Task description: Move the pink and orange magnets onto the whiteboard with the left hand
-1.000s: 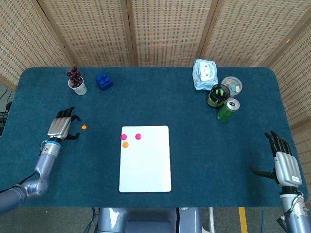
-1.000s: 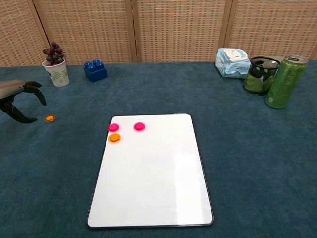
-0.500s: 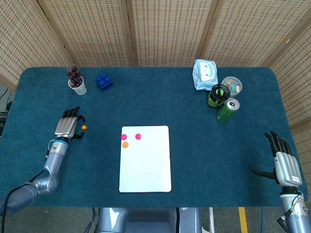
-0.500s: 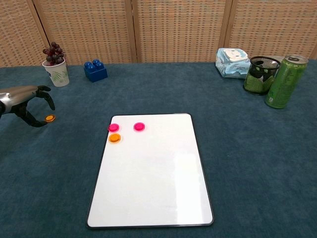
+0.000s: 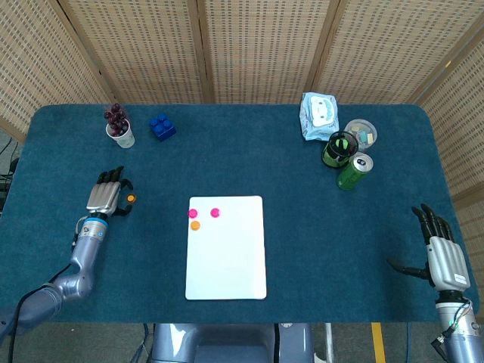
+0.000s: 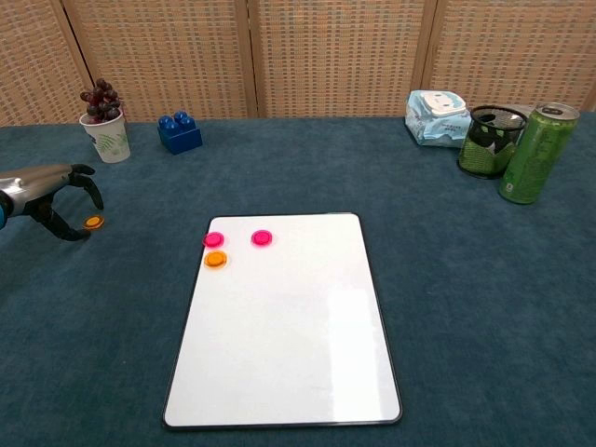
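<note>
Left hand (image 6: 42,191) fingers (image 6: 90,185) curling down over the loose orange magnet (image 6: 93,222), thumb low on the near side and the rest arching above it, so a narrow claw around it. Not possible to tell whether the tips are actually touching the magnet or just hovering beside it. In the head view, same hand (image 5: 104,199) sitting at the left edge of the blue worktop (image 5: 242,151), orange magnet (image 5: 131,198) peeking out right at the fingertips, still lying on the cloth and well apart from the whiteboard (image 5: 227,246).

Moving outward: whiteboard (image 6: 284,321) lying flat in the middle, already carrying three magnets bunched at its far left corner. Two pink ones, the left pink magnet (image 6: 213,239) and the right pink magnet (image 6: 262,237), sitting side by side, with a second orange magnet (image 6: 215,260) just below the left pink one.

Right hand (image 5: 445,257) resting way off at the near right corner, fingers spread flat and holding nothing, seen only in the head view.

Along the far edge: paper cup with grapes (image 6: 105,121) and a blue toy brick (image 6: 179,132) on the left, then a pack of wipes (image 6: 436,116), a black and green cup (image 6: 489,141) and a green can (image 6: 536,152) clustering on the right. Small clear tub (image 5: 361,132) tucked behind the cup in the head view.
</note>
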